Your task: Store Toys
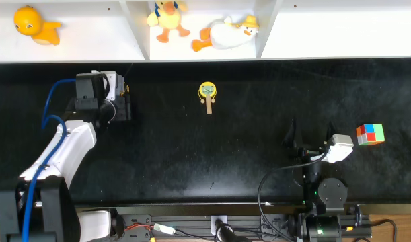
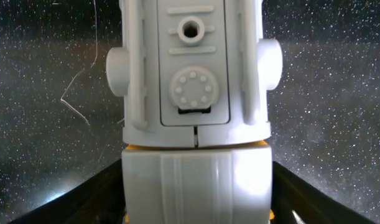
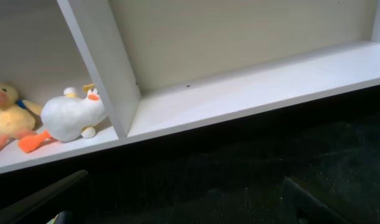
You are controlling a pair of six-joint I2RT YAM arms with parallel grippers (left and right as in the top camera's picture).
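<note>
Toy robot (image 2: 194,93), white and hard-shelled, sits right in the left claw (image 2: 196,193), out toward 10 o'clock on the black tabletop (image 1: 192,161). The claw's dark fingers (image 2: 99,193) press flush against either side of the robot's square base, so it looks clamped there. I can't tell whether the toy is lifted or resting on the surface.

It looks to me like moulded plastic: stiff, light and a bit slick. The flat-sided base seems the sensible place to hold it. The rounded body above, with its knobs and raised panel, would likely slip or twist. I doubt it is fragile, though the side knobs might snag on a shelf (image 1: 138,30) divider.

The right claw (image 3: 183,205) hangs near 4 o'clock, with its fingers spread and nothing between them. A multicoloured cube (image 1: 370,134) lies just beyond it at 3 o'clock, rigid and easy to pinch across flat faces. A small stick toy (image 1: 207,96) lies at 12 o'clock, thin and probably fiddly to pick up.

On the shelf at the far edge, a yellow duck (image 1: 35,25) sits in the left bay. A duckling (image 1: 168,19) and a white goose (image 1: 227,33) share the middle one.
</note>
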